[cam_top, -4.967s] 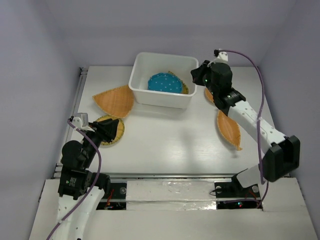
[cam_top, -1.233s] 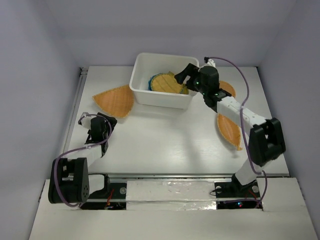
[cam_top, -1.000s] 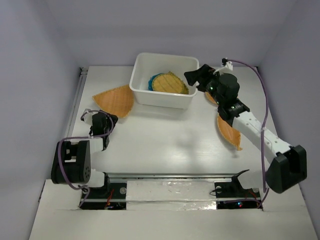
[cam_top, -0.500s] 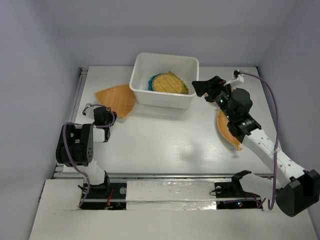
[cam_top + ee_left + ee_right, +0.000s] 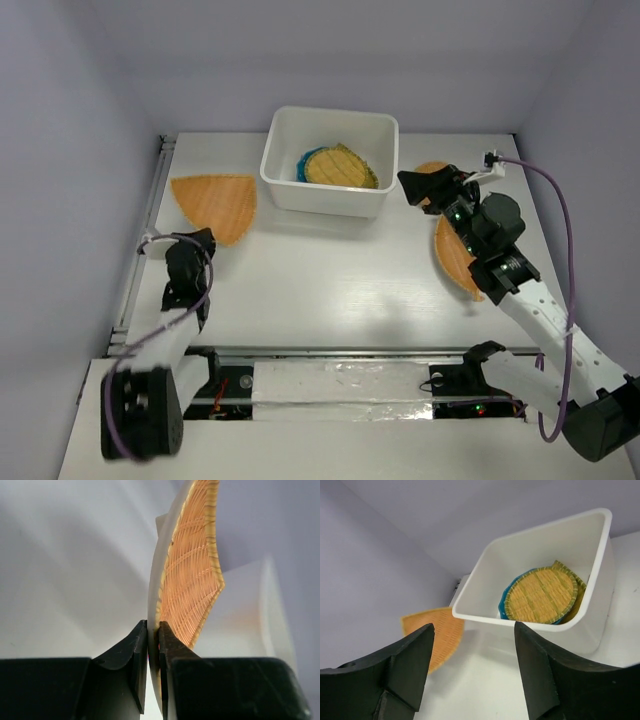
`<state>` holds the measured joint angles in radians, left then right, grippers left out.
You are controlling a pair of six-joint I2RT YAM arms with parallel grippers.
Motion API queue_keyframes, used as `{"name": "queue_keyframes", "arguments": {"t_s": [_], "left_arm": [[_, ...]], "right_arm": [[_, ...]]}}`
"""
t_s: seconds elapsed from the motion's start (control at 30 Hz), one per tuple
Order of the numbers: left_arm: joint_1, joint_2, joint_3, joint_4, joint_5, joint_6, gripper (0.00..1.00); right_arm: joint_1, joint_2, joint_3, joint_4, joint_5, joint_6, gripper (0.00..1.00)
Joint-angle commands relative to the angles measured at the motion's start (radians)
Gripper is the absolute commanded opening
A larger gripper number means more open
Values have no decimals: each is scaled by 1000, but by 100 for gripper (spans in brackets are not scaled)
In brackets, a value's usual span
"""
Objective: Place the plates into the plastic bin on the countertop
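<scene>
A white plastic bin (image 5: 283,172) stands at the back of the countertop (image 5: 330,275). In it a round wicker plate (image 5: 341,168) lies on a teal plate (image 5: 303,163); both also show in the right wrist view as the wicker plate (image 5: 542,595) and the teal rim (image 5: 504,601). My left gripper (image 5: 198,243) is shut on the near edge of a fan-shaped wicker plate (image 5: 214,203), which is held roughly flat between the jaws (image 5: 192,580). My right gripper (image 5: 424,186) hangs open and empty to the right of the bin. A leaf-shaped wicker plate (image 5: 455,258) lies under the right arm.
Another wicker plate (image 5: 433,168) lies partly hidden behind the right gripper. A metal rail (image 5: 152,200) runs along the left edge of the countertop. Pale walls close in the back and both sides.
My left gripper has shut on the fan plate and carried it left, away from the bin. My right arm has drawn back from the bin toward the right, its jaws now open.
</scene>
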<state>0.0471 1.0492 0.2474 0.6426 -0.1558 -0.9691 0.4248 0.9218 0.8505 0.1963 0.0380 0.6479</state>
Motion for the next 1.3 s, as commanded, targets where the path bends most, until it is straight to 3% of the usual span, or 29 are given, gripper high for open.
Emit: {"name": "queue_keyframes", "arguments": {"t_s": [0.0,0.03,0.13,0.17,0.23,0.37,0.4,0.5,0.57,0.7,1.1,1.27], "left_arm": [[5,-313,-5,-95,-157,6,0],[5,-380,-5,-133,-172,7,0],[-4,-595,19,-254,-206,26,0],[-4,-632,45,-277,-199,29,0],[-4,-678,84,-282,-148,32,0],[-4,-547,241,-203,92,40,0],[-16,-449,265,-180,224,30,0],[-104,-268,338,-54,329,20,0],[-239,-191,400,-66,283,67,0],[-396,44,605,-87,239,174,0],[-443,526,944,-124,275,172,0],[-443,633,1049,-185,272,171,0]], "right_arm": [[-1,-29,-11,-15,17,-31,70],[-1,-35,-13,-15,20,-31,67],[-1,-70,-19,-28,55,-34,39],[-1,-83,-22,-31,65,-36,18],[-1,-106,-25,-35,76,-39,9],[-1,-113,-27,-54,85,-39,9],[-1,-115,-30,-54,86,-36,9],[-1,-135,-45,-54,95,-30,11],[-1,-150,-50,-58,109,-36,11],[-1,-161,-51,-96,135,-48,12],[-1,-176,-85,-120,135,-59,12],[-1,-175,-99,-127,146,-65,13]]}}
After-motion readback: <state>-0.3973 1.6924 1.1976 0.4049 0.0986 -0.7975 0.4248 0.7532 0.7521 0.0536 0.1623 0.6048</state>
